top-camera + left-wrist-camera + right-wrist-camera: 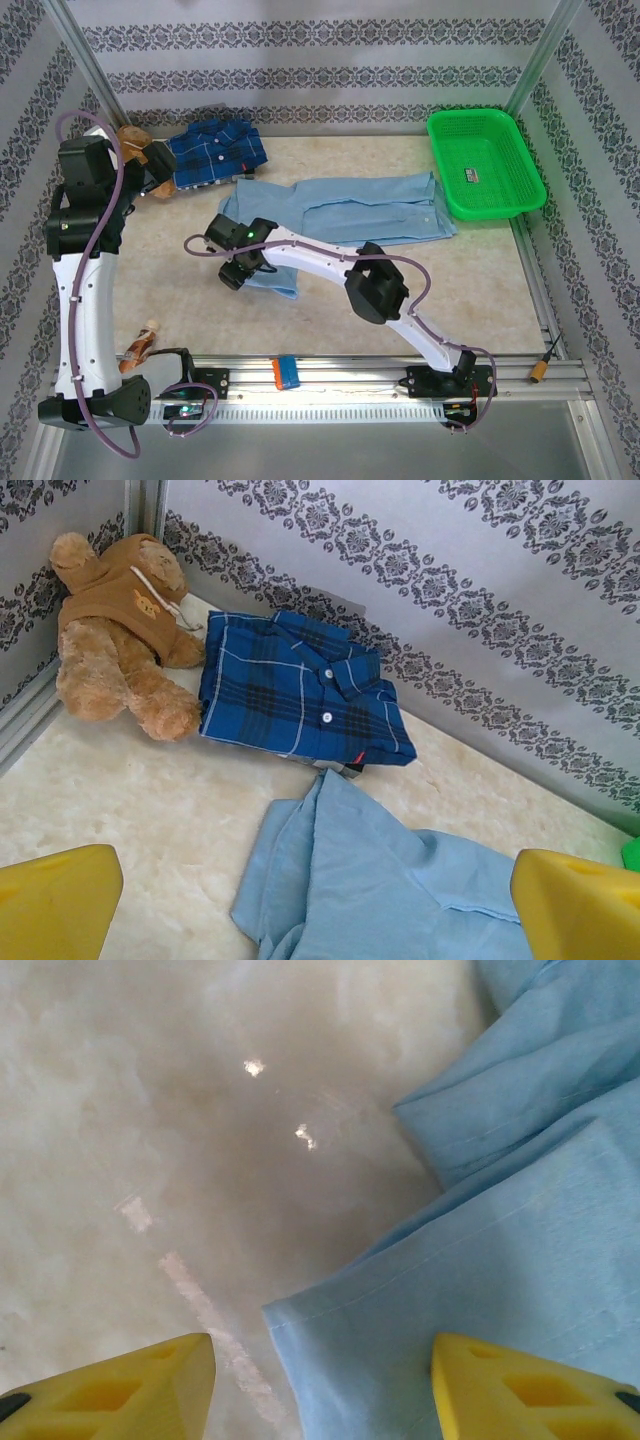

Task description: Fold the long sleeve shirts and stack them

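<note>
Light blue cloth first: found the plain light blue shirt point(370, 210) spread across the middle of the desk point(480, 290), with a rumpled near-left hem. Saw the right gripper point(325, 1370) low over that hem corner, fingers point(150, 1385) apart on either side of it, pinching nothing yet. Found the left gripper point(315, 910) raised near the far-left corner, fingers point(60, 905) spread wide and empty. Spotted the dark blue plaid shirt point(215, 152) folded by the far wall.

Judged a thin catch likely: closing so near the corner's edge could nip one layer or slip off, bunching the shirt instead of folding it.

Reckoned the teddy bear point(140, 160), just beside the plaid shirt, crowded the stacking spot. Noted the green basket point(485, 165) far right, well clear.
</note>
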Controlling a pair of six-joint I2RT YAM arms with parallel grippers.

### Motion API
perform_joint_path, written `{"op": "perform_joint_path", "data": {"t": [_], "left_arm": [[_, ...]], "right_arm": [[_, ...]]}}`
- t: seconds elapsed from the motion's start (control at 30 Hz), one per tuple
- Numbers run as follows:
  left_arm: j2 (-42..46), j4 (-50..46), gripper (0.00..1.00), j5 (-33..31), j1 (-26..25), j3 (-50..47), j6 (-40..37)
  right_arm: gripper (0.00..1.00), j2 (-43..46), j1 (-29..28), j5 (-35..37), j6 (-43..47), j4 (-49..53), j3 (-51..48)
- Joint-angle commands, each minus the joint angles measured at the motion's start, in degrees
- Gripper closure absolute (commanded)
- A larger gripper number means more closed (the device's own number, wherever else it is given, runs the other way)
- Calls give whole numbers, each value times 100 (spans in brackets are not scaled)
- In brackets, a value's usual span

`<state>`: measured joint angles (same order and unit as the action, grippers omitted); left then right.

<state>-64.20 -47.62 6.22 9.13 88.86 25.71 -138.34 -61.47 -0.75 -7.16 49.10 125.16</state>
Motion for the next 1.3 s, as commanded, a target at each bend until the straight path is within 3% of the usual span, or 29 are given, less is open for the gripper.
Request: {"op": "perform_joint_path", "data": {"t": [0.0,0.3,0.47,0.57,0.7,0.93,1.27], "left_arm": [[85,-165,0,114,54,23,-170],[120,-104,0,147,54,-147,-132],[134,-99,0,152,54,-181,-126],[166,-65,0,160,54,-239,-103],[205,-39,0,153,53,-325,-67],[254,57,0,176,54,-478,-9],[314,204,0,192,54,-689,177]], "right_arm": [[41,-152,-87,271,119,228,278],[47,-445,-135,971,171,424,457],[63,-593,-129,1100,171,502,721],[68,-439,-142,1108,212,379,707],[73,-145,-141,914,218,244,647],[99,127,-104,580,140,144,562],[100,802,427,-197,-421,-234,421]]}}
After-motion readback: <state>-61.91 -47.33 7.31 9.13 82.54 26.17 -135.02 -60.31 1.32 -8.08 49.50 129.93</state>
